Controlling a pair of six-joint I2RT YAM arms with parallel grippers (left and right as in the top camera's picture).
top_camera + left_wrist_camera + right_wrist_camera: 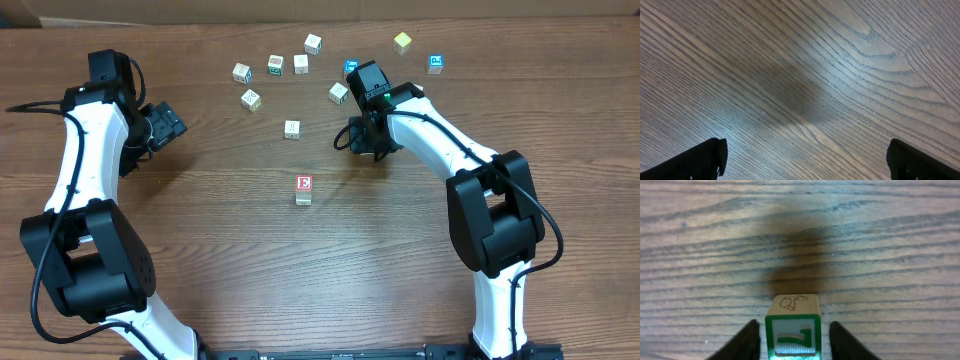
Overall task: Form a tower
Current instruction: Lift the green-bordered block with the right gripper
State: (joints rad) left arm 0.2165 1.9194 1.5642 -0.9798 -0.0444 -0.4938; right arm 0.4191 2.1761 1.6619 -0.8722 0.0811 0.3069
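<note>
Between the two arms on the desk [230, 250], the tower [304, 190], red E uppermost, stood to the left of the right tool [365, 138] and closer to the robot's base. That tool straddled a green-faced cube [793, 336], and whether it gripped the cube I could not tell. The left tool [806, 154], spread wide and empty, was farther off.

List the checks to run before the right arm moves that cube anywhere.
1. Green cube sits between the fingers of the right gripper: ok.
2. Fingers clamped on it: cannot tell; thin gaps seem to show on either side.
3. Tower stands, red E on top: ok.
4. Way from right gripper to tower free of loose cubes: ok.
5. Left gripper open, empty, far from tower: ok.
</note>
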